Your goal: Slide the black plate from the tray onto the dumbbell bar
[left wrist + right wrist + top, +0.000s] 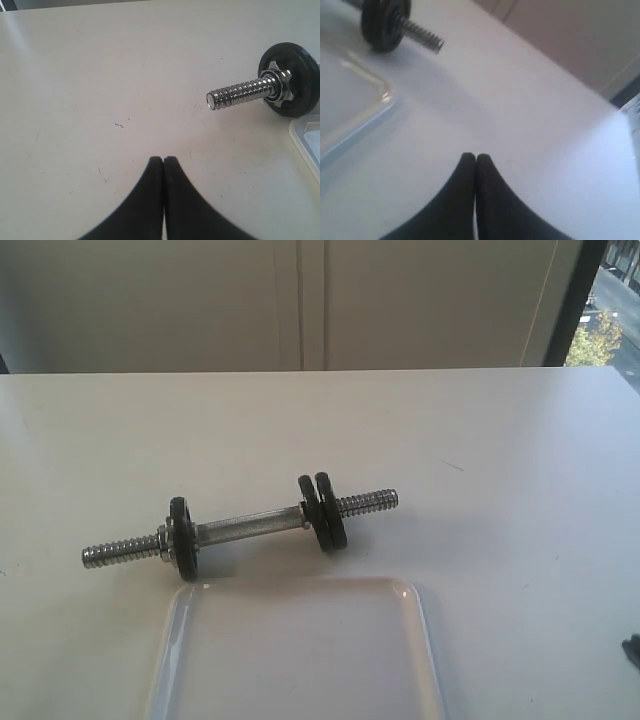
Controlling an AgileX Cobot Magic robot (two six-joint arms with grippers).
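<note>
The dumbbell bar lies on the white table, chrome with threaded ends. One black disc sits on its left part behind a chrome nut. Two black discs stand side by side on its right part; which is the black plate I cannot tell. The clear tray lies in front of the bar, and its visible part holds nothing. My left gripper is shut and empty, short of the bar's threaded end. My right gripper is shut and empty, beside the tray's corner, apart from the paired discs.
A cream wall and a dark window frame stand behind the table's far edge. A small dark part shows at the right border of the exterior view. Bare tabletop lies around the bar on both sides.
</note>
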